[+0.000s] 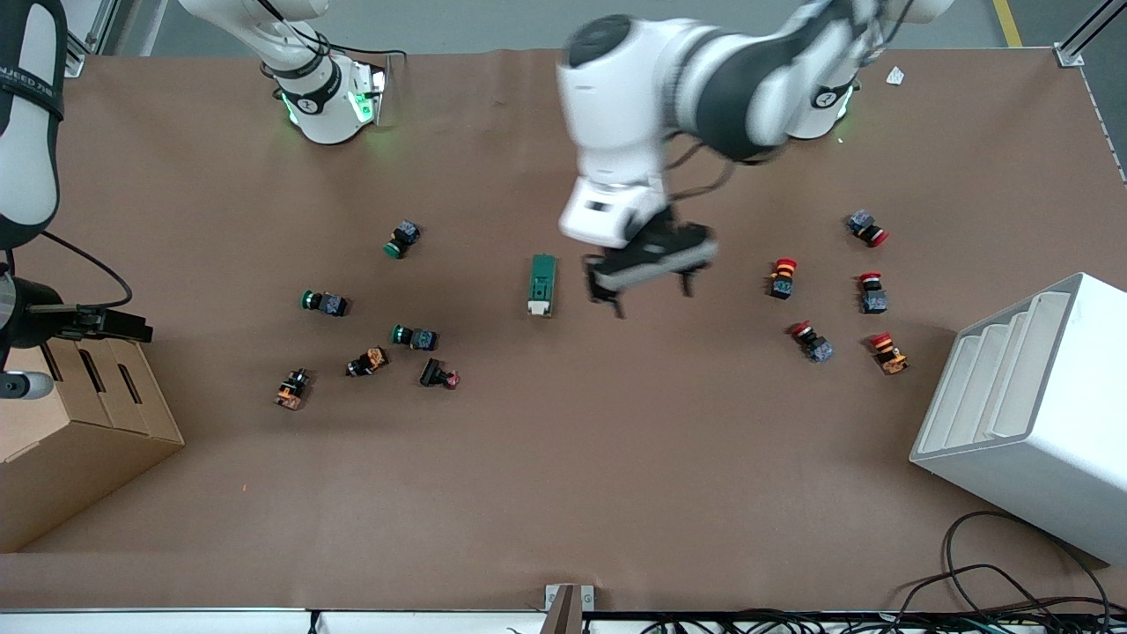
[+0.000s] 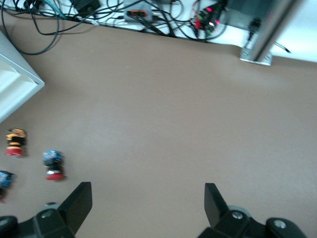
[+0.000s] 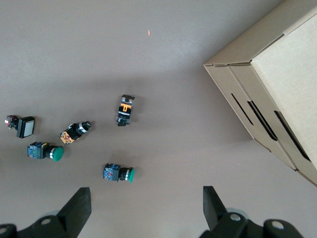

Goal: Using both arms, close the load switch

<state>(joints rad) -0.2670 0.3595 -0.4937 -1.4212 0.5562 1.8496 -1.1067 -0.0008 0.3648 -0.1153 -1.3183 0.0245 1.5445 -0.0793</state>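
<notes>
The load switch (image 1: 541,283) is a dark green block with a white end. It lies on the brown table near the middle, white end nearer the front camera. My left gripper (image 1: 653,298) hangs open and empty over the table just beside the switch, toward the left arm's end. In the left wrist view the left gripper (image 2: 147,193) is spread wide over bare table, and the switch is out of that view. My right gripper (image 1: 123,326) is over the cardboard box's edge at the right arm's end. In its wrist view the right gripper (image 3: 146,196) is open and empty.
Several green, orange and black push buttons (image 1: 414,336) lie toward the right arm's end, also seen as a green-capped one (image 3: 119,173). Red-capped buttons (image 1: 812,341) lie toward the left arm's end. A cardboard box (image 1: 79,431) and a white bin (image 1: 1039,414) stand at the table's ends.
</notes>
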